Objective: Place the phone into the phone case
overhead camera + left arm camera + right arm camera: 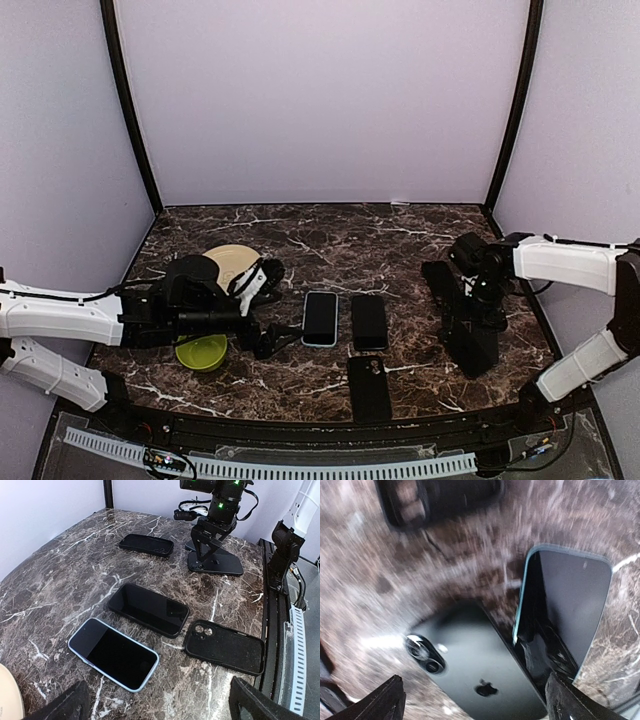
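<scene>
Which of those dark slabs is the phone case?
On the marble table, find the three flat things in the middle. The case lies alone nearest the front edge, just in front of the black phone. Unlike that and the blue-rimmed phone, it is matte with a camera cutout.

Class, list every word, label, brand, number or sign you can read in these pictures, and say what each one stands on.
Words and numbers: none can be read in any view.
Apple logo, a sign with no lettering: on the back of the dark phone, right wrist view, slightly blurred.
Blue-edged phone, black phone, black phone case: no print visible.
</scene>
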### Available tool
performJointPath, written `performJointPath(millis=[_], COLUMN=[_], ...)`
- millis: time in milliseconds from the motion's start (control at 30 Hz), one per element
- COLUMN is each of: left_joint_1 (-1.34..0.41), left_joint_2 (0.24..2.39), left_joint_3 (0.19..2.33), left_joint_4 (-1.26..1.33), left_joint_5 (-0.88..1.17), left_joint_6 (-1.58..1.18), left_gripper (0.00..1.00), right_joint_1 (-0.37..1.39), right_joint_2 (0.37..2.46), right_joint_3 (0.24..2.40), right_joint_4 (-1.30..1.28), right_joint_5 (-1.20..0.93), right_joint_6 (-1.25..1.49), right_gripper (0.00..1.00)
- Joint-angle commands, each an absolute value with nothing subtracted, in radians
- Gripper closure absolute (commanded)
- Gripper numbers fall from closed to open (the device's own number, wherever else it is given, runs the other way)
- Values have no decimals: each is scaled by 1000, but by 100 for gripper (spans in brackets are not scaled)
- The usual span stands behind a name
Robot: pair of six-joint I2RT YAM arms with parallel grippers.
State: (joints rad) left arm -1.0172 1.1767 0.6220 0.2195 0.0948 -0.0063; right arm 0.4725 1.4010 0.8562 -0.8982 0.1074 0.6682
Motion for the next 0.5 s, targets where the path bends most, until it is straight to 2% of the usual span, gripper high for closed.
performJointPath(millis=[0, 167, 267, 467], left_joint_1=[-1017, -1017, -1017, -1017], left_joint_2=[1166, 1135, 1113, 1115], left_joint_3=[612, 587, 569, 580], left_joint_4=[253, 290, 322, 305], left_joint_5=[140, 205, 234, 223], left_joint_6=[21, 25, 27, 38], left_gripper=[1, 1, 1, 1], right_joint_1=[476, 500, 528, 585], right_joint_2=[1461, 1533, 1576, 1672], right_joint_3=[870, 843, 843, 885], right_joint_4=[-992, -957, -947, -919], right_joint_5=[104, 17, 43, 72], right_joint_6=[531, 458, 437, 438], right_gripper=[1, 2, 2, 14])
